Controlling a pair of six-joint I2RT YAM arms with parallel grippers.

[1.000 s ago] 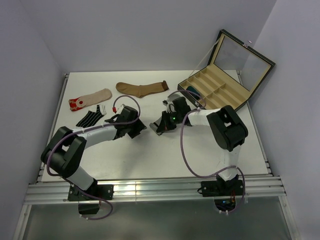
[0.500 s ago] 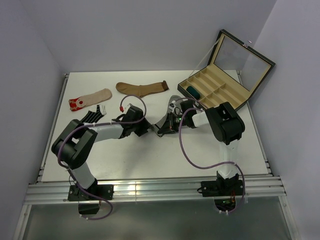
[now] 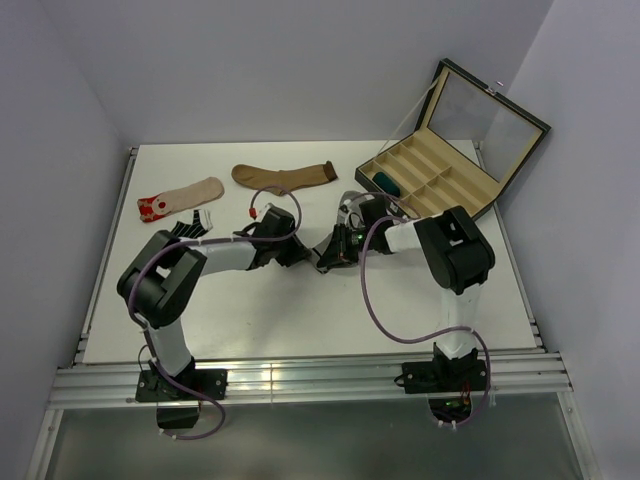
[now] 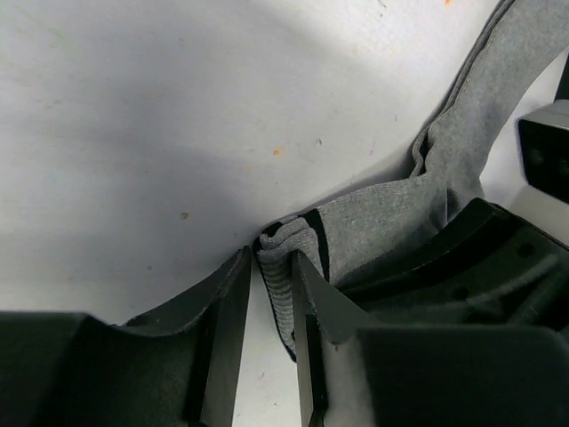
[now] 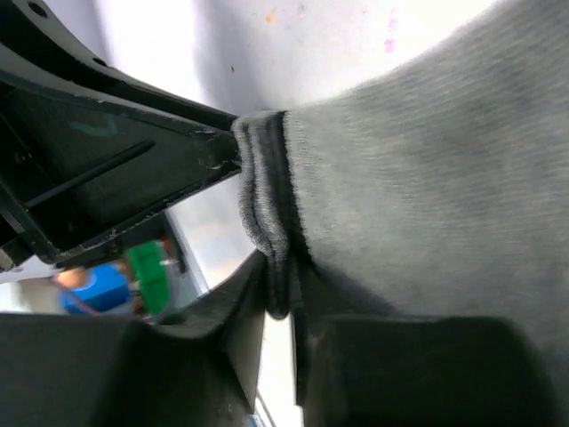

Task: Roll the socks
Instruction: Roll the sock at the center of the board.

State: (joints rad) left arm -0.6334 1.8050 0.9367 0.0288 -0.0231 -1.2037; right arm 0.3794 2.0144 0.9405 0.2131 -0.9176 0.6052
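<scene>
- Fingers [image 4: 229, 356] of the left gripper [image 4: 271, 262] are nearly together, pinching the bunched, black-striped cuff of the grey sock [image 4: 400, 213]
- Fingers [image 5: 236, 338] of the right gripper [image 5: 283, 285] are likewise closed to a narrow slit, with a folded edge of the same sock [image 5: 427, 178] tucked down between them
- Both grippers meet tip to tip on the table [image 3: 300, 310], just in front of the left end of the open case [image 3: 455, 190], and the grey sock is held between them
- From the cuff the sock trails back towards the case
- A dark teal roll [image 3: 385, 182] lies in a compartment at the case's left end
- Left of the case lies the brown sock [image 3: 285, 177]
- Farther left of the case is the beige red-toed sock [image 3: 180, 198]
- Farther from the case than the brown sock, just in front of the beige one, lies the black white-striped sock [image 3: 185, 232], partly hidden by the left arm
</scene>
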